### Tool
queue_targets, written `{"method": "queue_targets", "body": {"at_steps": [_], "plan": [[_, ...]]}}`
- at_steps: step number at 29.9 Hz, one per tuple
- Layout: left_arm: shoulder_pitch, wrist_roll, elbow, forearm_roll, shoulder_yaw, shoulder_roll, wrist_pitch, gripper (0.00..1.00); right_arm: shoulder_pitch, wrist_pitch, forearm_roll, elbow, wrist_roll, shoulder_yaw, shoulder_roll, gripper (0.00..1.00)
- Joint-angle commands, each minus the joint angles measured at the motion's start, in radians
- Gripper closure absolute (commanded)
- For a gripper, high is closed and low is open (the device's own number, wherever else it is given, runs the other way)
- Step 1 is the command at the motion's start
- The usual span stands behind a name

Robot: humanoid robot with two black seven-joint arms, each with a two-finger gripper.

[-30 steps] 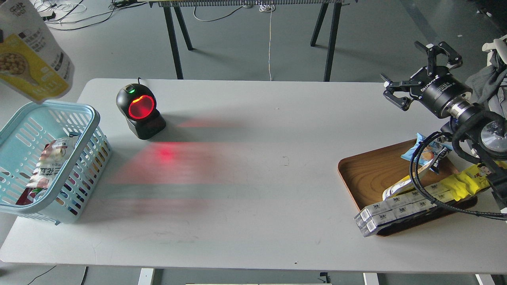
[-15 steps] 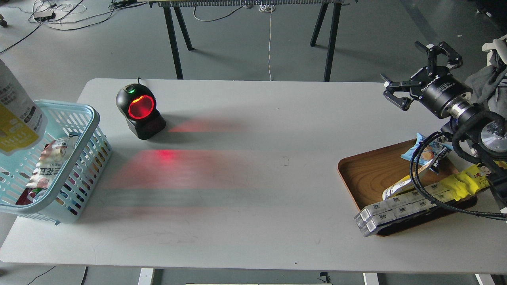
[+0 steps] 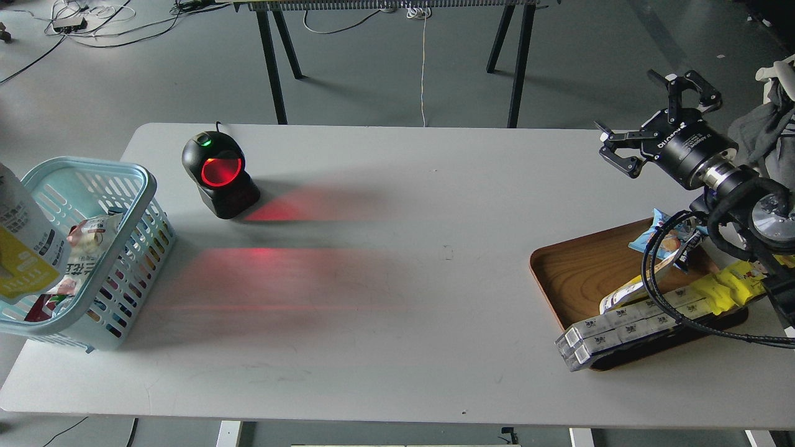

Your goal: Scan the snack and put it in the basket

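The snack [image 3: 23,245], a pouch with a white top and yellow lower front, stands tilted inside the light blue basket [image 3: 127,171] at the table's far left, cut off by the view's left edge. My left gripper is out of view, so I cannot tell whether it holds the pouch. My right gripper [image 3: 649,119] is open and empty, raised above the table's far right edge, behind the tray.
A black barcode scanner [image 3: 220,174] with a red glowing window stands right of the basket and casts red light on the table. Another packet [image 3: 82,256] lies in the basket. A brown wooden tray [image 3: 577,273] at the right holds a blue packet [image 3: 672,238], a yellow packet [image 3: 728,289] and boxes [image 3: 621,329].
The snack pouch has come down from above the basket's left side into the basket. My right gripper stayed almost still.
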Motion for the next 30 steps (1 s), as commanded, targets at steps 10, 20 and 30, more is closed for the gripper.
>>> {"method": "queue_targets", "body": {"at_steps": [10,20,30], "plan": [[0.002,0.0,0.0,0.0,0.059,-0.014,0.084,0.8,0.0,0.0,0.0,-0.002,0.001,0.001,0.021,0.0],[-0.006,-0.001,0.0,-0.008,0.042,-0.005,0.155,0.06,0.003,-0.002,-0.002,-0.002,0.001,0.003,0.027,0.0],[-0.207,0.002,0.009,-0.308,-0.166,-0.008,0.068,0.02,0.011,0.0,0.0,0.005,-0.001,0.006,0.027,0.0]]}}
